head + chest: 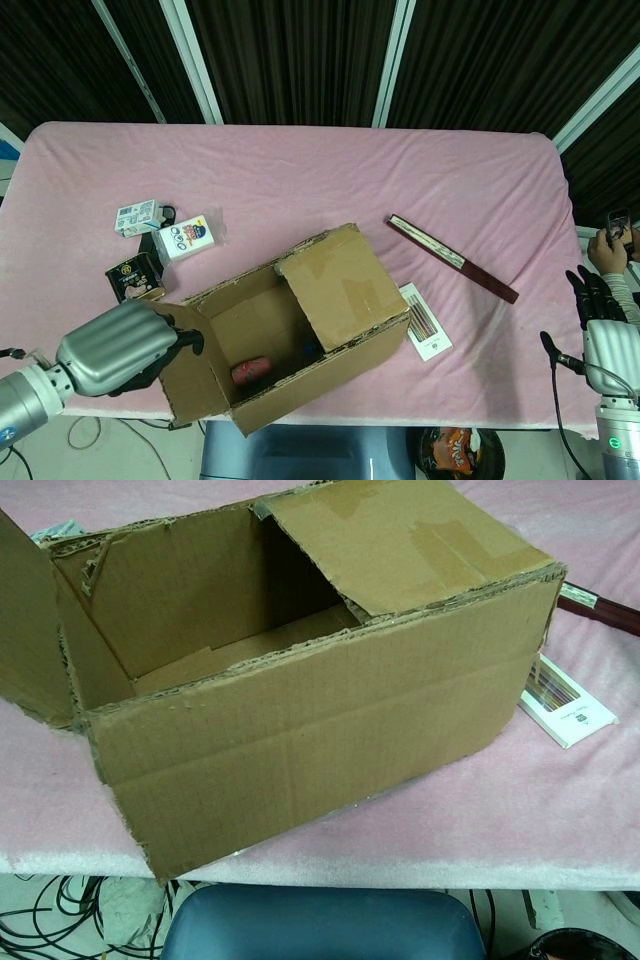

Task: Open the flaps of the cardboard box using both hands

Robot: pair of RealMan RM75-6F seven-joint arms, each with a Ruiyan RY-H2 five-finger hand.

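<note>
Corrugated brown cardboard fills the chest view: one cardboard box (320,690) at the near table edge, its right flap (400,540) lying flat over the opening and its left flap (28,630) swung outward, cut off by the frame's left side. That view shows neither hand. The head view does: the left hand (118,347), silver with dark fingers, rests against the outer face of the left flap, with one dark fingertip (192,342) over its inner face; whether it grips the cardboard cannot be told. The right hand (598,310) hangs off the table's right end, well apart from the box, fingers straight, close together and holding nothing.

Only the head view shows what the box holds: one reddish object (250,370) lies on the bottom beside a small blue thing (309,349) too small to identify. On the pink tablecloth (300,190) it shows three small packages left of the box: a white carton (137,216), a blue-and-white pack (187,238) and a dark tin (134,279). Right of the box lie one long dark-red case (452,258) and one white booklet (424,321); the chest view cuts the case at its right edge, and the box hides part of the booklet
</note>
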